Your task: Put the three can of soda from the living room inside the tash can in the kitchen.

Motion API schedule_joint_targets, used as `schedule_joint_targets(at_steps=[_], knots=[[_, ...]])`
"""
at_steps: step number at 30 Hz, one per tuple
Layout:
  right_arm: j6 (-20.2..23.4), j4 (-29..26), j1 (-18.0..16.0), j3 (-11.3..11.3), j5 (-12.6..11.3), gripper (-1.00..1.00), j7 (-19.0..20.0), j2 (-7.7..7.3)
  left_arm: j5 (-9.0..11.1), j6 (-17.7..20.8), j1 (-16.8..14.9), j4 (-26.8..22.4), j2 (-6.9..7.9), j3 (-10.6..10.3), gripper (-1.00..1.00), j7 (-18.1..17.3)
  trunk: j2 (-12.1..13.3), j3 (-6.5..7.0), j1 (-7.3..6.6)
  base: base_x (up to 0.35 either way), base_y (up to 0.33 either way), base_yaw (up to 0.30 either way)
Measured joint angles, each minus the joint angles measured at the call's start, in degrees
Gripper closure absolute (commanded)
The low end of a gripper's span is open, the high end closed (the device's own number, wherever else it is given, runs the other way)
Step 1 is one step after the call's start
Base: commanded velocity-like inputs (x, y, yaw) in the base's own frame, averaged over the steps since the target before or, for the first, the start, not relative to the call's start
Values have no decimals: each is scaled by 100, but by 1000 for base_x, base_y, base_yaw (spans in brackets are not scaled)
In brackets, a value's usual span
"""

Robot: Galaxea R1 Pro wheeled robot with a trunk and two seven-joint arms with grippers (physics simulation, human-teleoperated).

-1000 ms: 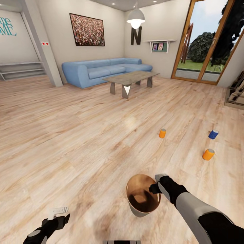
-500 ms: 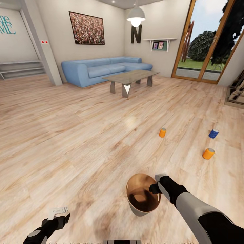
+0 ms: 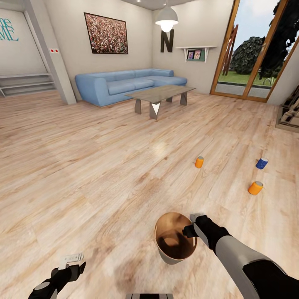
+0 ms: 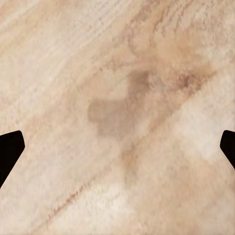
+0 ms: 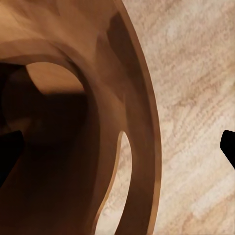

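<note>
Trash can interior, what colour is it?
Coppery brown inside the trash can, grey outside; the right wrist view shows the interior best.

Pale wood-plank floor (image 4: 117, 63) fills frame, grain running diagonally. Darker brownish smudge (image 4: 115, 115) near middle. Left gripper (image 4: 117, 147): two black fingertips (image 4: 9, 149) at opposite frame edges, spread wide apart, nothing between them but floor.

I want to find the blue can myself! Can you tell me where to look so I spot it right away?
Start at the big glass door on the right and look down to the wooden floor in front of it. Three little cans stand there, apart from one another. The blue can is the one farthest right, with a white band; the other two, the near orange can and the left orange can, are orange.
</note>
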Motion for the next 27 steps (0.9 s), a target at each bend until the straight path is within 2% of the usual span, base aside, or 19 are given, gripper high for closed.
schedule_joint_targets(at_steps=[16,23,27], knots=[[3,0,0,0,1,-100,-4,-7,0,0,0,1,0,0,-100,0,0,0,0,0,0,0],[3,0,0,0,0,-100,-1,-8,-3,0,0,3,1,0,-100,0,-9,-154,18,0,0,0],[1,0,0,0,1,-100,0,-8,-3,0,0,3,0,0,-100,0,-9,-155,18,0,0,0]])
